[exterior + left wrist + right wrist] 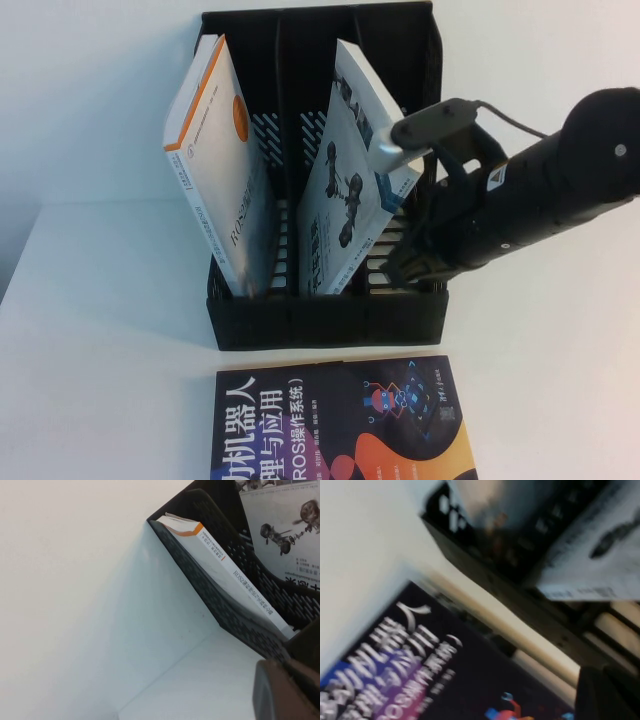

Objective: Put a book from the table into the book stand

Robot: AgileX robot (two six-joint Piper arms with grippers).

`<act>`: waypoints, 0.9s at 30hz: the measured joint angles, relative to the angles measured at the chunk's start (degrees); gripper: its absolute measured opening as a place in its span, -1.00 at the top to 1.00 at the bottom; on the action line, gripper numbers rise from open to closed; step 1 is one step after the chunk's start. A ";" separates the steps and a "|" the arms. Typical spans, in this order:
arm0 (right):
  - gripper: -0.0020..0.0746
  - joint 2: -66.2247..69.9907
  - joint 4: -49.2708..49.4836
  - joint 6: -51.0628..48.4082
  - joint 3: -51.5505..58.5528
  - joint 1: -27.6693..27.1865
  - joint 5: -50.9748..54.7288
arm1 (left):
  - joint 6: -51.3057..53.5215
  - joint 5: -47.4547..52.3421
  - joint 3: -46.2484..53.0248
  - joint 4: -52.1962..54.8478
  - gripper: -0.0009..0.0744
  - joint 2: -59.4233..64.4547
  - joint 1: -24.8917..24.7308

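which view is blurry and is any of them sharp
Right wrist view: motion-smeared, the dark book and book stand soft. High view: sharp, the book readable beside the right gripper. Left wrist view: mostly sharp, left gripper a dark blur.

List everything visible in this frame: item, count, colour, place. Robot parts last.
book stand: 1, black, three compartments, standing at the middle of the table.
table: 1, white, under everything.
thin book: 1, white with grey car-part pictures, leaning inside the stand, in the middle or right compartment.
thick book: 1, white with orange band, leaning in the stand's left compartment.
dark book: 1, dark cover with orange-purple art, lying flat in front of the stand.
right hand: 1, black, at the stand's right compartment beside the thin book.
left hand: 1, dark, only a part shows in its wrist view, left of the stand.
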 joint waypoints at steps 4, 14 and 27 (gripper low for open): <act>0.93 0.12 -9.22 5.30 0.00 0.00 -1.24 | 0.00 0.00 0.00 0.00 0.98 0.00 0.00; 0.93 2.75 -9.18 8.47 0.00 -0.45 -15.03 | 0.00 0.00 0.05 0.00 0.98 0.00 0.00; 0.94 6.54 -7.36 8.49 -0.26 3.84 -27.00 | 0.00 -1.05 0.49 0.23 0.98 0.00 0.00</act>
